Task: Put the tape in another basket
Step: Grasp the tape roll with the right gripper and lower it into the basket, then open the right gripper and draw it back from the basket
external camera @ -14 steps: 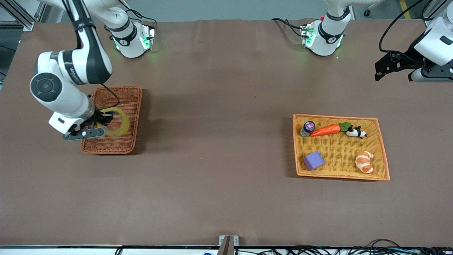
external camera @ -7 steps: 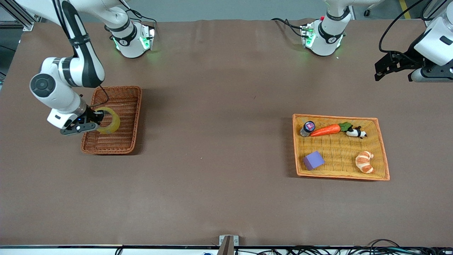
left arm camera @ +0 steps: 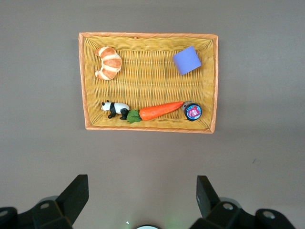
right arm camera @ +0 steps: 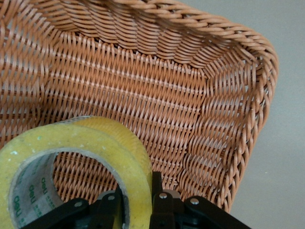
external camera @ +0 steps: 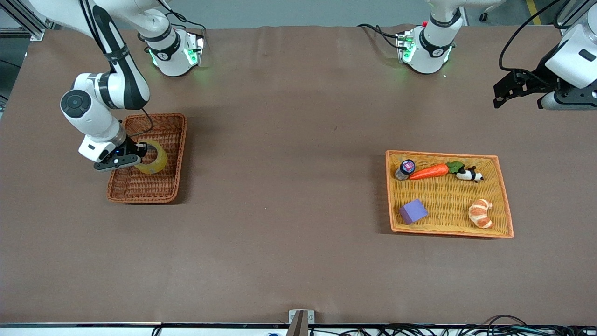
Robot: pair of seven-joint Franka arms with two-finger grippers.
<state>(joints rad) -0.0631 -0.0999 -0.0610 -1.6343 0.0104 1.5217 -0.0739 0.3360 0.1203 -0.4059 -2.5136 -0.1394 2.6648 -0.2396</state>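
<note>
on my feed the yellow basket [external camera: 506,196] sits toward the left arm's end of the desk, nearest me, holding a purple block [external camera: 413,211], croissant [external camera: 480,213], carrot [external camera: 433,171], panda [external camera: 469,174] and small jar [external camera: 406,169]. the right pincer [external camera: 140,151] is clamped on the tape [external camera: 156,161], tilted over the brown basket [external camera: 144,189]. the left pincer [external camera: 501,95] waits wide open and empty near the desk's left-arm edge.

The translucent yellowish roll of tape [right arm camera: 76,157] looks smooth and a little glossy. The reddish-brown wicker basket [right arm camera: 157,90] has a rough woven surface with a light sheen. The flat yellow woven basket [external camera: 501,196] looks matt, and the brown table cover [external camera: 289,210] is matt and smooth.
</note>
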